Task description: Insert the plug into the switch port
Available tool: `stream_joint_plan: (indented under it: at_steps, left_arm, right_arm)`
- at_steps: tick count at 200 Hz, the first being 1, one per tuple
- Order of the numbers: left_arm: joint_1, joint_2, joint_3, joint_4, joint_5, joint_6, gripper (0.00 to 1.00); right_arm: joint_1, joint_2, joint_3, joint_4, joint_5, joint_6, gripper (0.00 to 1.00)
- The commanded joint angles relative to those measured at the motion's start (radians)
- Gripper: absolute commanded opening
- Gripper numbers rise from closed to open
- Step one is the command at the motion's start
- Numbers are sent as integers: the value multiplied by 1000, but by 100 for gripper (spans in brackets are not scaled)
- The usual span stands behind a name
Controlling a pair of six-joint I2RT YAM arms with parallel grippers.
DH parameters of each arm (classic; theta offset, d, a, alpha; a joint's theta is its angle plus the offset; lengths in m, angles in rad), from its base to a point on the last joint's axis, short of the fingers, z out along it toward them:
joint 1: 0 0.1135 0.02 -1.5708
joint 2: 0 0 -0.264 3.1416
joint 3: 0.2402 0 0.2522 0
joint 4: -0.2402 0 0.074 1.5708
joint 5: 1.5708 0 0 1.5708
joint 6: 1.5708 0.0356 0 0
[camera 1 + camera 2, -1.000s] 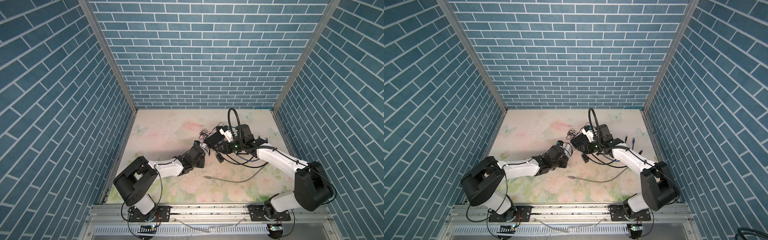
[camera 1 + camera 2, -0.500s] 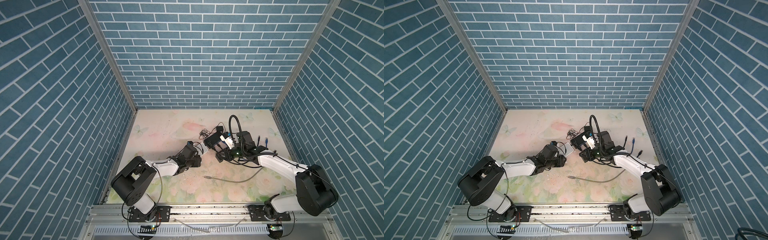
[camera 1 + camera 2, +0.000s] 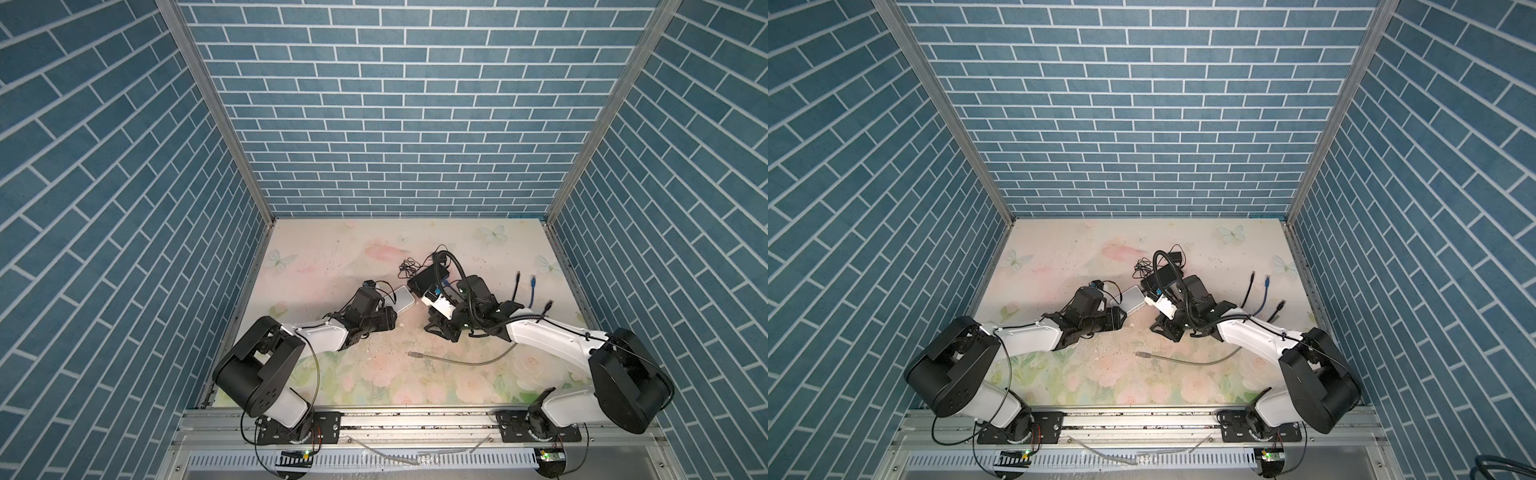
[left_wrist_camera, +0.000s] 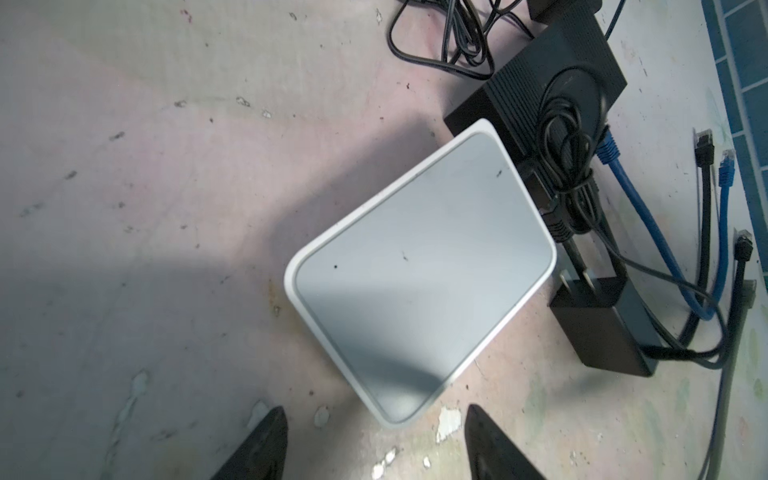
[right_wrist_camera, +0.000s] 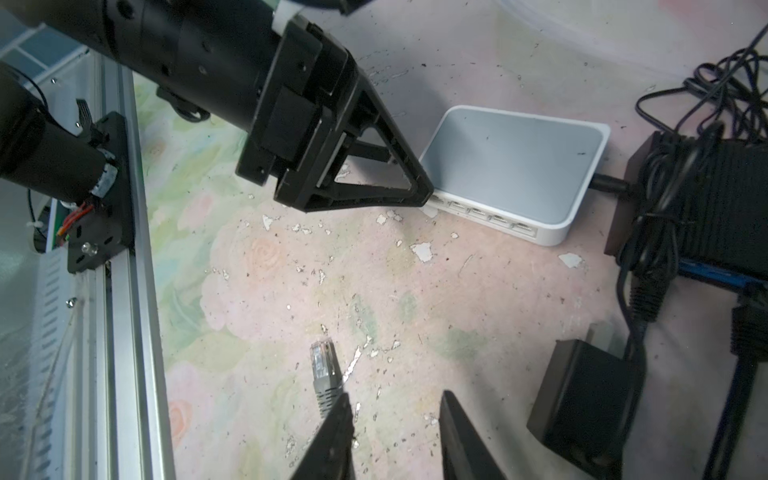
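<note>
The white switch lies flat on the table, grey top up. In the right wrist view its row of ports faces the open floor. My left gripper is open, its fingertips on either side of the switch's near corner without gripping it. The grey plug lies on the table on its grey cable. My right gripper hangs open just above the table, bare floor between its fingers. The plug lies outside one finger, partly behind it.
A black box wrapped in black cord sits right behind the switch. A black power adapter lies beside it. Blue and black network cables trail to the right. The aluminium rail runs along the front edge.
My left gripper has opened, let go of the white switch and drawn back a little. My right gripper has come forward and down towards the grey plug.
</note>
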Motion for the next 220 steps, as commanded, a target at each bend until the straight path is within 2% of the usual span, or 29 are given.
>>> stream_joint_plan:
  at_steps: [1,32,37,41,71,99,138,197,220]
  left_arm:
    - [7,-66,-40,-13,6,38,77]
    - [8,-168,-73,-27,-21,84,90]
    - [7,-182,-76,-34,-26,92,98]
    - [8,-192,-79,-39,-26,98,99]
    - [7,-244,-91,-83,-58,127,100]
    - [17,-277,-120,-67,-104,100,100]
    - [64,-265,-108,-82,-95,81,100]
    - [69,-239,-58,-114,-140,157,100]
    - [68,-250,-47,-124,-138,190,100]
  right_arm:
    - [35,-6,-13,-65,-10,-170,35]
    - [75,23,-18,-89,-64,-230,32]
    - [81,31,-16,-92,-67,-229,31]
    - [88,38,-12,-96,-68,-230,31]
    - [143,85,4,-123,-35,-237,29]
    - [173,111,-5,-111,-14,-239,29]
    - [185,148,-24,-46,25,-221,29]
    - [187,195,-41,27,115,-207,30]
    - [187,217,-37,21,110,-212,30]
